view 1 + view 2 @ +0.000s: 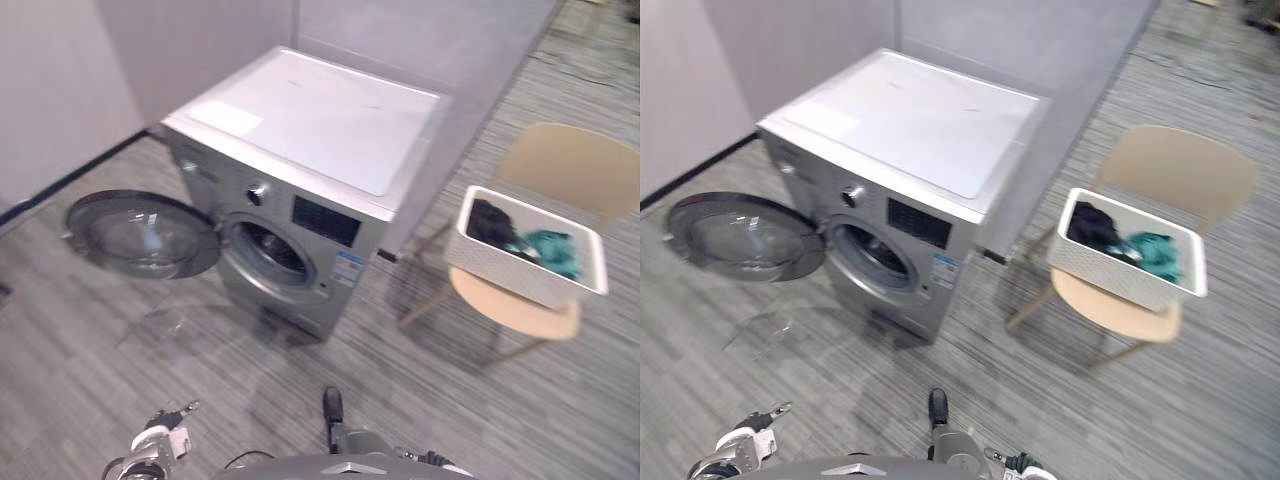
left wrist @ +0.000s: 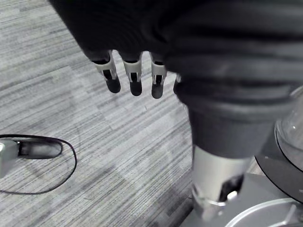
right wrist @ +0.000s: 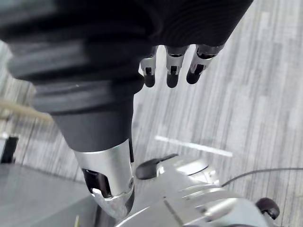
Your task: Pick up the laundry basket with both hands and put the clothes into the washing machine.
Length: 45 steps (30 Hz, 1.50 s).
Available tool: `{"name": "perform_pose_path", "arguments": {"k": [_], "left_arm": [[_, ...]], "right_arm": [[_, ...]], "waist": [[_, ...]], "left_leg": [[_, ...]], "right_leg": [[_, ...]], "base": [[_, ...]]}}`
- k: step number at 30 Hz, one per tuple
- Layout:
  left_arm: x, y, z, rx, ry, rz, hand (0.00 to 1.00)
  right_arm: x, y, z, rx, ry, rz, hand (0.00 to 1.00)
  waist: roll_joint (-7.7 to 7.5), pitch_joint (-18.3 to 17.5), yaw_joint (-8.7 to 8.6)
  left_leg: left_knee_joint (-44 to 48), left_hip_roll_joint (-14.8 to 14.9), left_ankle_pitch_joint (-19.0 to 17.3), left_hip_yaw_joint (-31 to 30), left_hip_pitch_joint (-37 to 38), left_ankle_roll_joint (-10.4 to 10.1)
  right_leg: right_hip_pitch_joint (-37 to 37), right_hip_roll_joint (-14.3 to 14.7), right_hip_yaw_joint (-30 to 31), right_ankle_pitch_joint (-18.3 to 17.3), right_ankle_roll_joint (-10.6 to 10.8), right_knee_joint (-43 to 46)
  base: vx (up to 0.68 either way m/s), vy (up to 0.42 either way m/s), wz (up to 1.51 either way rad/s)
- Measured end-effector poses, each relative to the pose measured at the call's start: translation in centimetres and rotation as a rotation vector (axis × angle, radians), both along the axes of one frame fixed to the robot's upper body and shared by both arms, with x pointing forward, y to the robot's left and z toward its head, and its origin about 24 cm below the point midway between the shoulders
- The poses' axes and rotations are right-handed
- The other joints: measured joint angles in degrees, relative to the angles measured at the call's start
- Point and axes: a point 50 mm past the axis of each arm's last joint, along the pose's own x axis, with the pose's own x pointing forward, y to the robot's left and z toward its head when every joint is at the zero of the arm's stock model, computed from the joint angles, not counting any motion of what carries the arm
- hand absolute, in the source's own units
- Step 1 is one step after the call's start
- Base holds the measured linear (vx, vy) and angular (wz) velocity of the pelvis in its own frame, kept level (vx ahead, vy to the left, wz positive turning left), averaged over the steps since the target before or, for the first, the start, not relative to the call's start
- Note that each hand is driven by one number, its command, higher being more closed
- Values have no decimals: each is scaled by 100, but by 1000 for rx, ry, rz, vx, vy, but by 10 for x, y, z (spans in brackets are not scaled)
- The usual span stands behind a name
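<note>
Left eye view, and off toward the chair carrying the laundry basket of clothes, right of the open washing machine: yet to square up close and bring left hand and right hand, both empty, fingers hanging loose and straight, onto opposite rims evenly.

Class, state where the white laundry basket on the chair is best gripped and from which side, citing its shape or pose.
Probably best to grip the laundry basket under its rim at both short ends, from the front of the chair: its backrest blocks the far side, and the basket is oblong.
</note>
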Motion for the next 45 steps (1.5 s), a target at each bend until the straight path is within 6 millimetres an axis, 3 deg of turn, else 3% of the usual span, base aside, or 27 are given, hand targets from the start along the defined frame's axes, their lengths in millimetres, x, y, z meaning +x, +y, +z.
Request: {"name": "perform_pose_path", "arguments": {"k": [1,2,3,4,5,6,7,10,11,14,17,19,20,21,23,25,28,29,31,32,36,37,38,39,41,43,45], "left_arm": [[0,0,0,7,-4,-4,0],[-1,9,3,31,-11,12,0],[-3,16,6,51,-15,25,0],[-13,11,1,26,17,43,0],[-9,1,-2,-6,16,44,0],[-6,-6,-3,-16,7,24,0],[-3,-11,-4,-23,8,-4,0],[2,-22,-5,-50,9,-74,0],[4,-28,-6,-70,8,-81,0],[-20,-38,-15,-116,72,-66,0],[-54,-38,-21,-131,139,-17,0],[-66,-34,-21,-133,164,30,0],[-71,-32,-21,-129,162,66,0],[-76,-43,-24,-162,189,66,0],[-93,-61,-27,-208,243,40,0],[-97,-61,-27,-204,253,29,0],[-85,-40,-22,-144,175,83,0],[-80,-34,-20,-131,145,126,0],[-81,-35,-21,-152,131,230,0],[-86,-40,-22,-166,142,261,0],[-83,-48,-22,-171,135,257,0],[-81,-50,-23,-175,134,236,0],[-80,-54,-24,-182,156,186,0],[-80,-56,-25,-185,172,139,0],[-77,-54,-24,-169,178,66,0],[-66,-58,-24,-174,155,43,0],[-52,-64,-22,-184,114,40,0]], "right_arm": [[-1,-3,0,-4,3,-10,0],[-9,-2,-1,-1,24,-15,0],[-18,4,-4,13,51,-7,0],[-11,0,-2,2,32,-9,0],[-8,-10,0,-20,22,-27,0],[-12,-10,-2,4,44,-117,0],[-20,-4,-4,36,61,-181,0],[-37,3,-9,79,101,-346,0],[-40,4,-9,83,111,-372,0],[-43,1,-9,82,103,-424,0],[-49,-2,-8,71,104,-445,0],[-39,-2,-8,65,84,-394,0],[-34,-4,-6,49,76,-340,0],[-24,-15,-3,14,62,-277,0],[-14,-31,4,-39,43,-219,0],[-12,-32,4,-48,42,-190,0],[-7,-19,1,-21,53,-131,0],[6,-16,3,-27,35,-66,0],[27,-13,7,-50,-4,48,0],[42,-5,9,-52,-28,127,0],[49,23,5,15,-53,207,0],[52,24,6,20,-63,213,0],[58,16,10,6,-93,221,0],[56,8,11,-14,-88,220,0],[53,-12,15,-57,-86,197,0],[46,-23,16,-81,-66,175,0],[26,-36,15,-95,-41,38,0]], "waist": [[15,17,3],[-171,-8,18],[-616,-90,124],[-417,-226,357],[-134,-244,376],[-218,-283,448],[-220,-312,430],[-419,-409,406],[-441,-418,409],[-225,-342,376],[-101,-277,394],[-53,-217,459],[-163,-65,672],[72,67,815],[378,249,900],[428,315,1005],[242,386,1253],[319,573,1397],[363,583,1404],[477,522,1413],[439,126,1362],[477,149,1367],[449,197,1239],[529,246,1129],[467,302,827],[462,304,788],[423,266,854]], "left_leg": [[219,121,-12,125,-28,-15],[749,69,-30,175,-162,-26],[1606,-68,-366,-98,-610,218],[1092,-245,-343,-559,-888,570],[498,-54,55,-647,-1023,519],[452,-123,167,-413,-959,132],[440,-142,182,-401,-983,131],[395,-284,218,-322,-1076,96],[327,-296,311,-262,-1048,73],[323,-58,422,-188,-615,-28],[958,340,266,-176,-492,-108],[2741,742,70,-503,-1310,422],[3928,731,45,-1156,-1936,555],[4345,529,-368,-1856,-2232,184],[3583,-92,-745,-1907,-2149,66],[3034,-374,-860,-1828,-2003,322],[2579,-416,-708,-1556,-1769,45],[3077,-373,-633,-1538,-1860,141],[3031,-470,-681,-2159,-2160,283],[3009,-420,-677,-2095,-2174,387],[2804,-676,-919,-1748,-1952,552],[2694,-669,-948,-1634,-1741,592],[2516,-668,-1010,-1484,-1281,665],[2425,-666,-1050,-1453,-943,761],[2250,-613,-1134,-1467,-277,794],[1921,-614,-1079,-1439,16,734],[993,-656,-745,-1263,434,561]], "right_leg": [[-138,3,-221,24,-160,640],[-202,-103,-445,333,-445,1502],[-171,-194,-267,871,-539,1442],[-33,-88,312,1247,-69,672],[62,1,171,1222,-139,676],[44,-545,-311,353,-118,1555],[292,-851,-491,190,20,1643],[1438,-1208,-529,930,551,174],[1554,-1194,-701,905,598,-69],[1965,-987,-825,750,735,-77],[2274,-748,-807,400,676,43],[2261,-506,-663,6,474,97],[2224,-450,-297,-482,303,135],[2213,-324,84,-773,447,229],[2018,-257,597,-902,437,568],[1883,-203,969,-948,483,670],[1677,-18,928,-1069,202,1309],[1978,-9,1095,-1051,181,818],[1919,13,1268,-988,198,687],[1820,42,1463,-1062,254,781],[1648,-245,1581,-1206,363,1139],[1244,-216,1570,-1221,362,2106],[538,-130,1655,-825,322,3949],[258,-61,1683,-308,250,4880],[-240,105,1622,-215,262,6157],[-472,-43,1388,-372,346,5562],[-607,-549,939,-292,231,3351]], "base": [[166,-49,-98],[177,-61,-102],[94,-42,-151],[-20,8,-151],[-49,148,-156],[48,129,-99],[76,94,-89],[50,-83,-24],[24,-204,-14],[-10,-208,-18],[8,-252,-5],[-58,-264,-48],[-151,-159,-104],[-162,-89,-119],[-161,124,-119],[-70,98,-113],[78,-23,-82],[62,-3,-56],[-12,86,-73],[-28,117,-74],[121,147,-36],[201,124,-61],[248,144,-52],[206,135,-17],[194,46,27],[243,46,13],[344,25,-18]]}}
